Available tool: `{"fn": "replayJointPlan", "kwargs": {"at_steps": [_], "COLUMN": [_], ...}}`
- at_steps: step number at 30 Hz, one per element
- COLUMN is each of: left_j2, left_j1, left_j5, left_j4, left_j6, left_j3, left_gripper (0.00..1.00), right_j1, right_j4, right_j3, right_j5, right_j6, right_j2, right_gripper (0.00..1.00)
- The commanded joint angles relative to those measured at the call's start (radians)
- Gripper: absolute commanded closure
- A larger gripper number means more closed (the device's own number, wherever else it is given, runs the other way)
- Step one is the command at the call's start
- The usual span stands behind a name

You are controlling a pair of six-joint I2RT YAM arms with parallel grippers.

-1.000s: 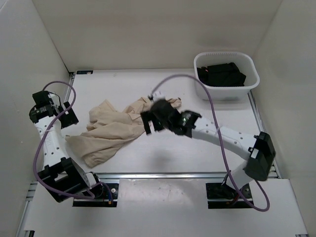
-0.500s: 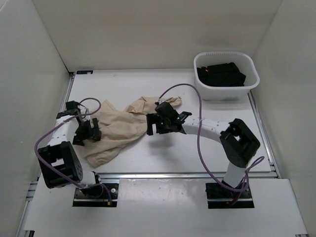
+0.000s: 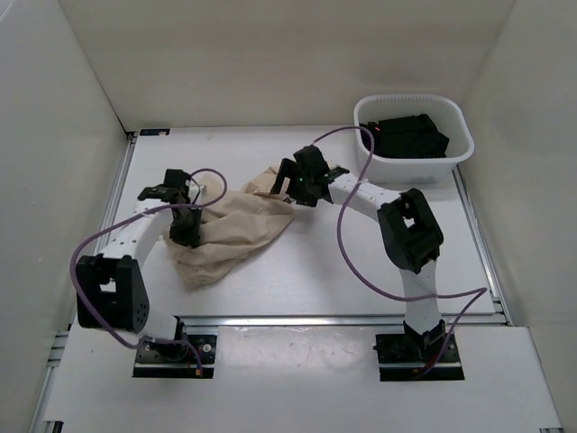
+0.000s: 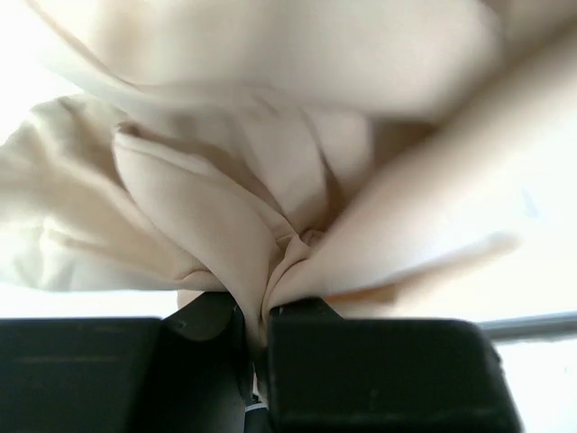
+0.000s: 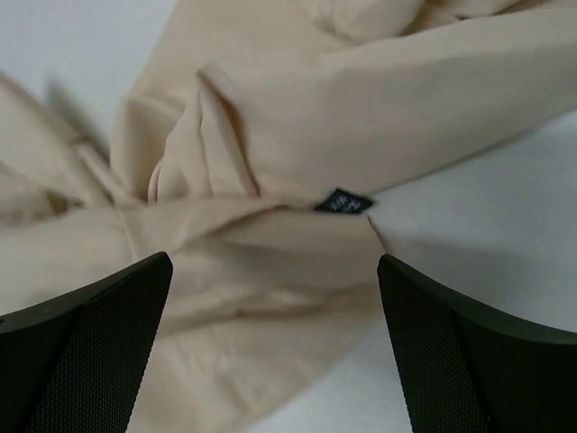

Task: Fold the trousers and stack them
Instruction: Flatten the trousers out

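The light beige trousers (image 3: 236,230) lie bunched in the middle-left of the table (image 3: 361,262). My left gripper (image 3: 186,227) is shut on a pinched fold at their left edge; the left wrist view shows the trousers (image 4: 225,180) gathered into the narrow slit between the black fingers (image 4: 379,370). My right gripper (image 3: 290,189) hovers open over the far right end of the trousers. In the right wrist view the trousers (image 5: 270,271) lie between and below the wide-apart fingertips (image 5: 81,334), with a small dark label (image 5: 343,203) at one edge.
A white basket (image 3: 453,155) holding dark folded clothing (image 3: 407,135) stands at the back right. White walls enclose the table on three sides. Purple cables loop over both arms.
My left gripper came in from the left, closed on the trousers' left edge and gathered the cloth rightward. My right gripper moved toward the back right end, staying open.
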Motion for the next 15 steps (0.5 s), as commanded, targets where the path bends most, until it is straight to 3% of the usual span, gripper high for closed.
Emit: {"fn": "replayJointPlan", "kwargs": {"at_steps": [1,4,5,7,9,11,13,15], "left_j2": [-0.114,-0.124,-0.113,-0.07,-0.044,-0.004,0.019,0.05], "left_j1": [-0.174,-0.321,-0.355,-0.427,-0.459,-0.486,-0.498,-0.498], "left_j5": [0.046,0.064,0.075,0.143,0.194,0.255,0.303,0.329], "left_j4": [-0.058,-0.096,-0.108,-0.145,-0.154,-0.164,-0.173,-0.162], "left_j6": [-0.001,-0.001,-0.001,-0.001,-0.001,-0.001,-0.001,-0.001], "left_j3": [0.059,0.108,0.123,0.181,0.218,0.276,0.316,0.355], "left_gripper": [0.86,0.86,0.86,0.86,0.86,0.86,0.86,0.72], "right_j1": [-0.02,-0.061,-0.072,-0.099,-0.11,-0.11,-0.074,-0.064], "right_j4": [-0.202,-0.356,-0.413,-0.412,-0.262,-0.06,-0.069,-0.07], "right_j3": [0.233,0.585,0.673,0.84,0.85,0.883,0.995,1.008], "right_j5": [0.092,0.073,0.003,-0.066,-0.14,-0.24,-0.249,-0.3], "right_j6": [0.074,0.092,0.103,0.127,0.155,0.125,-0.023,-0.113], "right_j2": [0.13,0.339,0.452,0.532,0.565,0.554,0.554,0.487], "right_gripper": [0.01,0.02,0.06,0.47,1.0,1.0,1.0,1.0]}}
